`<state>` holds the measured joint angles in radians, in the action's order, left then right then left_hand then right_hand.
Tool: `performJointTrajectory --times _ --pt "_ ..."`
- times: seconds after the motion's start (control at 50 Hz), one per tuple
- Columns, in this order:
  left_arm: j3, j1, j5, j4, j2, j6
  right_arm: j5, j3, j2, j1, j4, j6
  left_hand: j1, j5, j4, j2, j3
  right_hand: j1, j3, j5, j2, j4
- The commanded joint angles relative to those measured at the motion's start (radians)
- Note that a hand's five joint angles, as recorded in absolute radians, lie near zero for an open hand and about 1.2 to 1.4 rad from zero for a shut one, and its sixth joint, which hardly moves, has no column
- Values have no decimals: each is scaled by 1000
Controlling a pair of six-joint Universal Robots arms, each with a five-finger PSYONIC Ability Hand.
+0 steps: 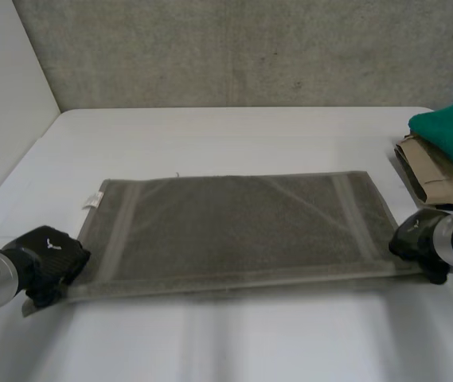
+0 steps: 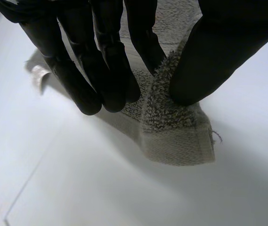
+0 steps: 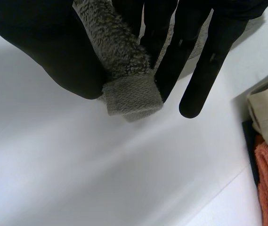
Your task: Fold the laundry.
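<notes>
Towel [image 1: 242, 227] corner inside left hand [image 2: 101, 70]

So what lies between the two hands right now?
The grey towel: in the head view its near edge runs from the left hand, pinching one near corner, to the right hand, pinching the other.

Left hand [image 1: 51, 255], right hand [image 1: 417, 237] low at table; fingers [image 2: 101, 70], thumbs pinching towel [image 1: 242, 227] corners.
</notes>
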<state>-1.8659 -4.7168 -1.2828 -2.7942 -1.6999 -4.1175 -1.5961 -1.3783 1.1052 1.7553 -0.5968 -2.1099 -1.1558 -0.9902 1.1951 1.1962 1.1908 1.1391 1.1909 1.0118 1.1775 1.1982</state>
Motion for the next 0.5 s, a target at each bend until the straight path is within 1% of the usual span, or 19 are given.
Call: performJointTrajectory --times 0.02,0.04,0.1,0.12,0.18,0.2,0.24,0.28,0.36,0.44,0.5 --pt "149 76 -30 47 -66 23 -2 56 -60 -8 5 21 -240 -232 201 200 205 257 205 210 219 198" --pt "196 92 -49 3 -105 55 -4 71 -71 -7 18 1 -240 -232 201 200 205 257 205 210 219 198" --pt "272 113 -67 -69 -177 103 -5 136 -117 -2 86 -91 -240 -232 201 200 205 257 205 210 219 198" --pt "325 124 -79 -123 -229 130 -5 166 -140 3 124 -131 -240 -232 201 200 205 257 205 210 219 198" --pt "413 145 -92 -194 -312 164 -2 203 -171 12 187 -189 -240 -232 201 200 205 257 205 210 219 198" --pt "474 156 -102 -235 -366 181 -1 226 -195 18 236 -214 -240 -232 201 200 205 257 205 210 219 198" --pt "537 165 -116 -269 -420 198 -1 249 -217 26 284 -229 -240 -232 201 200 205 257 205 210 219 198" --pt "632 178 -147 -295 -495 216 1 284 -254 35 352 -237 -240 -232 201 200 205 257 205 210 219 198" --pt "769 204 -205 -289 -602 233 2 352 -326 47 457 -226 -240 -232 201 200 205 257 205 210 219 198" --pt "868 224 -245 -288 -682 238 2 428 -399 59 511 -203 -240 -232 201 200 205 257 205 210 219 198" --pt "910 230 -256 -291 -716 237 8 467 -433 69 523 -191 -240 -232 201 200 205 257 205 210 219 198"
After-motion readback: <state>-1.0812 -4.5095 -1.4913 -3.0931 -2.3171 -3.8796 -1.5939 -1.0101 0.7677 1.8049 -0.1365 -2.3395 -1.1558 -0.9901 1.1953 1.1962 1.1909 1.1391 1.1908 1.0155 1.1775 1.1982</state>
